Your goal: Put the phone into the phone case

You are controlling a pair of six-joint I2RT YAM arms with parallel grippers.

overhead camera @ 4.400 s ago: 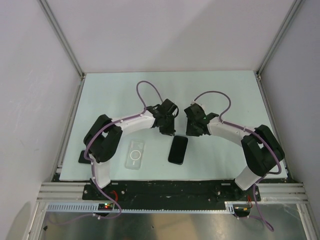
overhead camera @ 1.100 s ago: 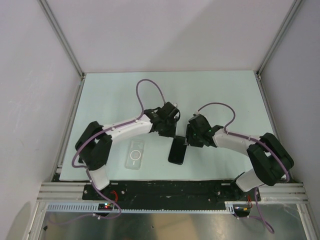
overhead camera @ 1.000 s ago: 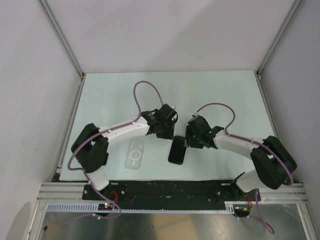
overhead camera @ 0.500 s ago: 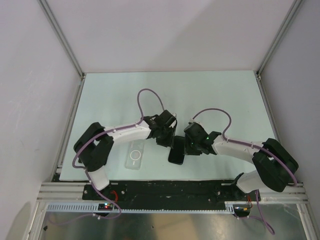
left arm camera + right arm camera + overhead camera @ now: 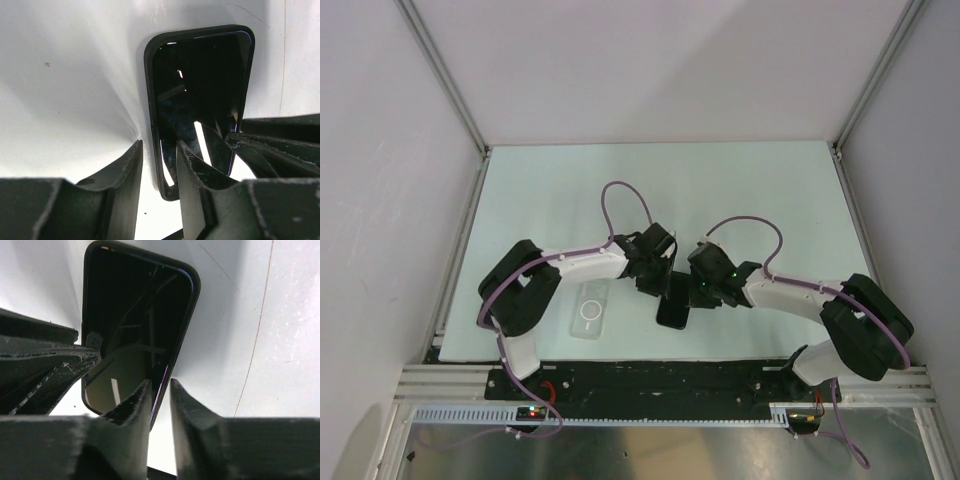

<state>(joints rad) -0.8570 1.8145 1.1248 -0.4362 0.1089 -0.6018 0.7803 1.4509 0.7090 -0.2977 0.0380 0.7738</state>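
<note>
The phone (image 5: 674,304) lies screen up on the pale table, near the front edge, black and glossy. To its left the clear phone case (image 5: 590,310) lies flat with its white ring showing. My left gripper (image 5: 655,277) is down at the phone's left long edge. In the left wrist view that left gripper (image 5: 159,152) is open and straddles the phone (image 5: 200,85), one finger over the screen and the other on the table beside it. My right gripper (image 5: 160,390) straddles the right edge of the phone (image 5: 135,310). Its jaws are narrow, with a sliver of gap beside the edge.
The table mat (image 5: 550,190) stretches far behind the arms. Grey walls with metal posts (image 5: 455,95) close in the left and right sides. Purple cables (image 5: 625,195) loop above both wrists. The front rail (image 5: 650,380) runs just below the phone.
Both grippers have come down and inward onto the phone's two long edges. The right jaws have barely changed. The phone and the phone case lie where they were.
</note>
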